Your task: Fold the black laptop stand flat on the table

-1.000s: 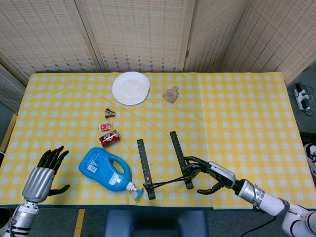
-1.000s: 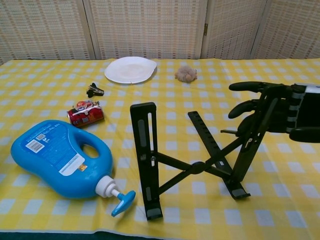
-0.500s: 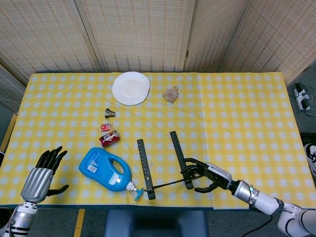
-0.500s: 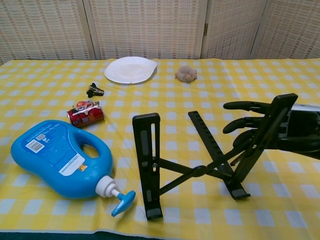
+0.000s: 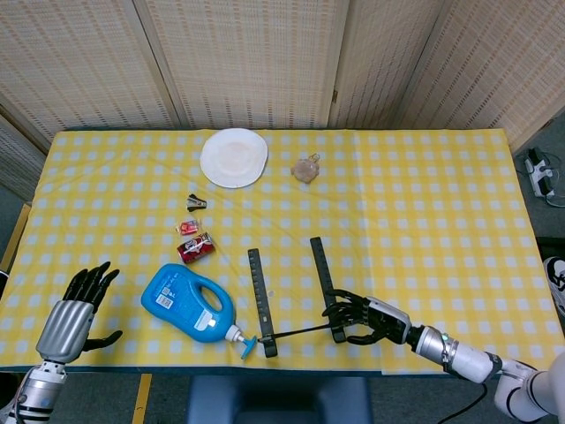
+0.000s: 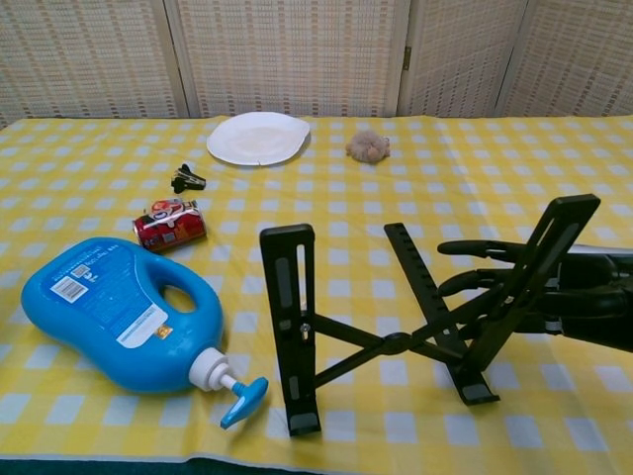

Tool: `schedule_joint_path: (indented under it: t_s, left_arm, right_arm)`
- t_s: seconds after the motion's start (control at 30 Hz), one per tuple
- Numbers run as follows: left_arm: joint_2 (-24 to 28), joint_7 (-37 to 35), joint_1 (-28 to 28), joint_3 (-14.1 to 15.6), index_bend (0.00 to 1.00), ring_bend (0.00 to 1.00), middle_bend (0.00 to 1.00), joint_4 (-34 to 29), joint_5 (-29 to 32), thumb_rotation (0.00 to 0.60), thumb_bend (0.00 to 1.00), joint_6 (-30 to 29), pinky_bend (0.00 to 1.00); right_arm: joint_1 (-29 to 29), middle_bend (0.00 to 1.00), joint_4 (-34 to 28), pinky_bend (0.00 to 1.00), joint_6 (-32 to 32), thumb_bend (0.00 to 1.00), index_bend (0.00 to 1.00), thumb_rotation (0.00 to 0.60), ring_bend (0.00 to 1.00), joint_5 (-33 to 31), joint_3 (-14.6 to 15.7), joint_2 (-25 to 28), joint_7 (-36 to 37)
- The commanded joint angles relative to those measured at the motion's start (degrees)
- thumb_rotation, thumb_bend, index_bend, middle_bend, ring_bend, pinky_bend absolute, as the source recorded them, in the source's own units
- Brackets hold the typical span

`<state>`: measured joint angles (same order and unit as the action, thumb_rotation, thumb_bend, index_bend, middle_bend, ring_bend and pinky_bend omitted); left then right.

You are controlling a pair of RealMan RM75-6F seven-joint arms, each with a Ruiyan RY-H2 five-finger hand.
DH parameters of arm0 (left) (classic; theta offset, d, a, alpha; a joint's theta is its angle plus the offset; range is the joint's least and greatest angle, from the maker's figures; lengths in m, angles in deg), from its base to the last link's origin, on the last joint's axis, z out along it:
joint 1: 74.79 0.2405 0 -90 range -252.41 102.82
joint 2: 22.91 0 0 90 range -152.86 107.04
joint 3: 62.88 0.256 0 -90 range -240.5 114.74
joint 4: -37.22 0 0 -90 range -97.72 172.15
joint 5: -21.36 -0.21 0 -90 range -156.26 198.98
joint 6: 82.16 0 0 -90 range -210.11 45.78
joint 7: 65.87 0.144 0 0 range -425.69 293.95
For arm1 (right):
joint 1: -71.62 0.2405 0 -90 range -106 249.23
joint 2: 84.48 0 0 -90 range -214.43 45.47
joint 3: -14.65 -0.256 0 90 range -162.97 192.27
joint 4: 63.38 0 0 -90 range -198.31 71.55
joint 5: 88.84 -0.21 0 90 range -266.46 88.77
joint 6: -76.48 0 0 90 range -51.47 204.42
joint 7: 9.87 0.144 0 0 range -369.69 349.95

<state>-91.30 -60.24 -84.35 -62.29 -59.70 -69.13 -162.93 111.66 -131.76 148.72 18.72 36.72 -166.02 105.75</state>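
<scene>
Laptop stand [image 6: 396,341]: black, on the yellow checked tablecloth [image 5: 424,203] near the front edge; each side has a flat base rail and a raised arm, crossed struts between.
Right hand [image 5: 366,318]: its fingers [image 6: 485,249] reach fairly straight past the stand's raised right arm, not curled around it; the palm sits behind that arm in the chest view.
Left hand [image 5: 75,309]: holds nothing, fingers spread, at the front left corner, well apart from the stand.
Open room: bare cloth beyond and to the right of the right fingers, out to the far and right edges.
Crowded side: blue detergent bottle [image 6: 119,312] lies left of the stand, its pump nozzle just beside the left rail's foot.
Farther off: red can [image 6: 170,224], white plate [image 5: 234,157].
Hard to tell: the small dark clip [image 5: 196,202] and the brownish lump [image 5: 306,169] are too small to identify.
Cut off: the right forearm runs out of the chest view's right edge.
</scene>
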Motion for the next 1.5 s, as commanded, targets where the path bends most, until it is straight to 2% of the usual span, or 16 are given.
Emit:
schedule_joint_path:
  t_s: [0.03, 0.37, 0.57, 0.77, 1.1, 1.23, 1.5]
  left_arm:
    - [-0.04, -0.02, -0.05, -0.01, 0.07, 0.03, 0.02, 0.00, -0.03, 0.600, 0.15, 0.03, 0.00]
    - [-0.33, -0.19, -0.50, 0.16, 0.07, 0.03, 0.02, 0.22, -0.29, 0.600, 0.15, 0.69, 0.00]
    - [0.07, -2.91, -2.15, 0.93, 0.09, 0.04, 0.02, -0.25, -2.36, 0.600, 0.15, 2.77, 0.00]
    - [-0.14, -7.20, -5.52, 2.34, 0.10, 0.04, 0.02, -1.12, -5.76, 0.600, 0.15, 7.19, 0.00]
    - [-2.79, -9.62, -11.63, 1.77, 0.07, 0.04, 0.02, -3.54, -8.38, 0.600, 0.15, 13.51, 0.00]
    - [-4.42, -10.77, -13.86, 1.13, 0.05, 0.04, 0.02, -4.62, -7.63, 0.600, 0.15, 15.94, 0.00]
    - [-8.57, -14.27, -17.85, 0.21, 0.00, 0.04, 0.02, -4.68, -6.21, 0.600, 0.06, 20.06, 0.00]
  right_arm:
    - [0.13, 0.28, 0.78, 0.23, 0.32, 0.27, 0.12, 0.600, 0.30, 0.44, 0.71, -0.49, 1.02]
    - [-0.11, 0.28, 1.45, 0.24, 0.80, 0.27, 0.12, 0.600, 0.30, 0.44, 1.61, -1.03, -0.30]
    - [-0.99, 0.25, -2.10, 0.24, 3.14, 0.27, 0.12, 0.600, 0.27, 1.13, 0.53, 1.72, -14.41]
    - [-1.16, 0.24, -8.05, 0.24, 4.66, 0.27, 0.12, 0.600, 0.26, 1.02, -0.10, 6.09, -22.77]
    - [-1.13, 0.23, -12.14, 0.24, 6.96, 0.27, 0.11, 0.600, 0.26, 1.29, -1.34, 8.86, -25.28]
    - [-0.74, 0.23, -13.17, 0.24, 6.30, 0.27, 0.11, 0.600, 0.26, 0.67, -1.94, 9.39, -25.44]
    - [0.13, 0.23, -15.45, 0.24, 4.79, 0.27, 0.10, 0.600, 0.26, -0.23, -3.28, 9.93, -26.12]
